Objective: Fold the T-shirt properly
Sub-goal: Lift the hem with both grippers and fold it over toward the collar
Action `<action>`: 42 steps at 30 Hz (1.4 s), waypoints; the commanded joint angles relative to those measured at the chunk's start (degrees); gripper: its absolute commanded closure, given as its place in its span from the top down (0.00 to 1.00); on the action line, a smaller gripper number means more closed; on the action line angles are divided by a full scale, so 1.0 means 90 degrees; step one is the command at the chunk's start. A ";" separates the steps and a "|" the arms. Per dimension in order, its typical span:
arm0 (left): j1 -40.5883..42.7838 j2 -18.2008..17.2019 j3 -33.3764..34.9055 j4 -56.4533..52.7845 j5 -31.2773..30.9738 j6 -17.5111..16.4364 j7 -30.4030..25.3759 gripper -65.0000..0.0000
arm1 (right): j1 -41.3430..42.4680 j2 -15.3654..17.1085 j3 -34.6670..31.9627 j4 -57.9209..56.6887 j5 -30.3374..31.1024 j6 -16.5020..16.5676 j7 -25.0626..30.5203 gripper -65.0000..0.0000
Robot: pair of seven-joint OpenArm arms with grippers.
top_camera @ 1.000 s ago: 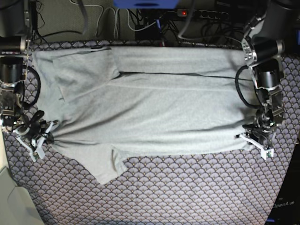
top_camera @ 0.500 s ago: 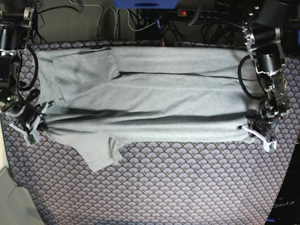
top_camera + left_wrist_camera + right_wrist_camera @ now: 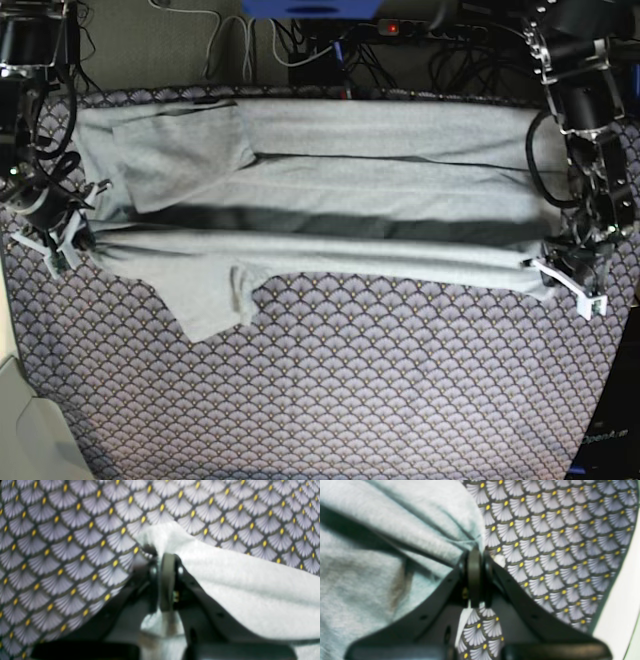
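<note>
The T-shirt (image 3: 330, 200) is lying spread across the tablecloth (image 3: 380, 400), its near edge lifting in a taut fold. The left gripper (image 3: 568, 283) and right gripper (image 3: 62, 243) are each pinching that edge, jaws closed on cloth at opposite ends.

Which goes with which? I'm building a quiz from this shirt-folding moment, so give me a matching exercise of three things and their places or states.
Things:
1. left gripper
2. right gripper
3. T-shirt
4. tablecloth

Places or states:
A. scallop-patterned, under everything
B. shut on cloth at the base view's right edge
C. grey, lifted along its near edge
D. shut on cloth at the base view's left edge

Pairs: 1-B, 2-D, 3-C, 4-A
</note>
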 commanded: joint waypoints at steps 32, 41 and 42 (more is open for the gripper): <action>0.1368 -0.0311 -0.0933 0.1451 -0.0715 0.0020 0.0239 0.01 | -0.1195 -0.0255 0.0810 0.1710 -0.0008 0.0354 -0.0353 0.00; 0.1680 -0.0282 -0.0943 0.2154 -0.0715 0.0010 0.1011 0.01 | -0.1683 -0.0255 0.0810 0.1807 -0.0008 0.0354 -0.0353 0.00; 0.1739 -0.0282 -0.0943 0.2222 -0.0715 0.0010 0.1050 0.01 | -0.1732 -0.0255 0.0810 0.1807 -0.0008 0.0354 -0.0353 0.00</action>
